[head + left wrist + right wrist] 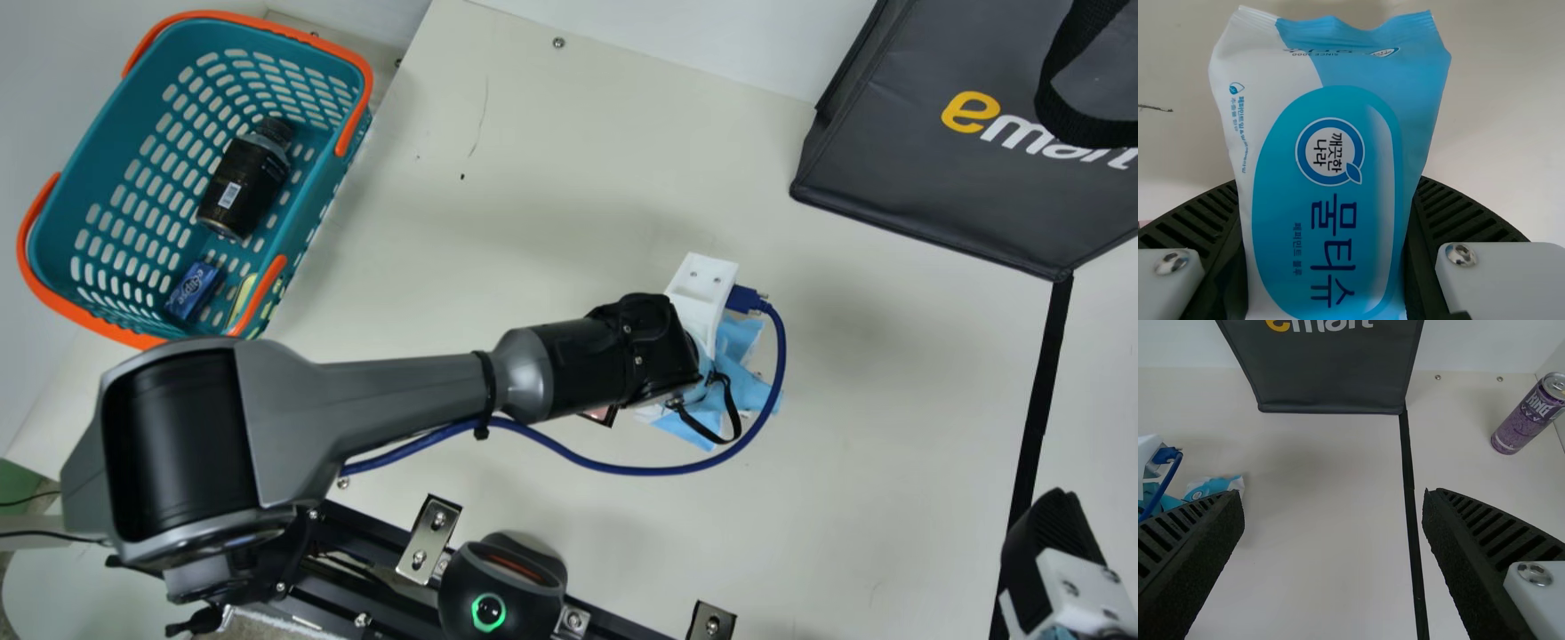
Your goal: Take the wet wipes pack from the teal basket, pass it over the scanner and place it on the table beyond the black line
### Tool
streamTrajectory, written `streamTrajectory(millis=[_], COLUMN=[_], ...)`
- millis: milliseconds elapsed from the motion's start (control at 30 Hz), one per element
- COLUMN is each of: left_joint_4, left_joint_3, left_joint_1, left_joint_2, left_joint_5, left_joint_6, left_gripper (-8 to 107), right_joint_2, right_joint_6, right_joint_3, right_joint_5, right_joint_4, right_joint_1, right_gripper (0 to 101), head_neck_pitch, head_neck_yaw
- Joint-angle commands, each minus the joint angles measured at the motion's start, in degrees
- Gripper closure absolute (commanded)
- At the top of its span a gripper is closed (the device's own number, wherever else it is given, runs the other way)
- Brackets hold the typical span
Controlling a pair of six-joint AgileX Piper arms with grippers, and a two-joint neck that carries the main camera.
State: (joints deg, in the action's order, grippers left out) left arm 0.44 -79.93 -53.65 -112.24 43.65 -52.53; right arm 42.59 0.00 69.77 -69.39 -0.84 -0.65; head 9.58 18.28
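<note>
The left jaws pinch the wet wipes pack (1328,160); the right jaws gape wide.

Right wrist cam: right gripper (1058,538) open, 2 black ribbed fingers (1195,547) well apart over the cream table (1325,527). Black line (1408,467) runs from the dark bag's (1331,373) bottom corner, passing between the fingers. Purple can (1528,420) across the line from the wet wipes pack (1217,485) (light blue and white, partly hidden behind 1 finger). Blue cable (1163,487) and the other arm's white bracket (1146,453) near the pack. 2 bolts (1437,377) at the table edge, between bag and can.
</note>
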Motion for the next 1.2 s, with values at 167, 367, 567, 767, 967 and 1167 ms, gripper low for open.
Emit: streamTrajectory(millis=[167,367,567,767,967,1167], left_joint_4=[-1.5,-5.35,-10.51,-17.91,-25.82,-29.99], left_joint_3=[-0.62,0.08,2.48,6.67,12.12,18.02], left_joint_1=[0.31,1.32,3.23,6.48,11.61,18.25], left_joint_2=[-0.64,0.04,2.99,8.83,16.81,25.79], left_joint_5=[-0.31,-1.63,-3.33,-4.63,-4.04,-2.48], left_joint_6=[0.0,2.3,6.85,15.25,25.74,35.65], left_gripper=[40,20,9,9,9,9], right_joint_2=[0.0,0.0,0.0,0.0,0.0,0.0], right_joint_6=[0.0,0.0,0.0,0.0,0.0,0.0], right_joint_3=[0.0,0.0,0.0,0.0,0.0,0.0], right_joint_5=[0.0,0.0,0.0,0.0,0.0,0.0], right_joint_4=[0.0,0.0,0.0,0.0,0.0,0.0], right_joint_1=[0.0,0.0,0.0,0.0,0.0,0.0], right_gripper=[6,6,6,6,6,6], head_neck_pitch=[-1.66,-1.66,-1.66,-1.66,-1.66,-1.66], head_neck_yaw=[0.14,0.14,0.14,0.14,0.14,0.14])
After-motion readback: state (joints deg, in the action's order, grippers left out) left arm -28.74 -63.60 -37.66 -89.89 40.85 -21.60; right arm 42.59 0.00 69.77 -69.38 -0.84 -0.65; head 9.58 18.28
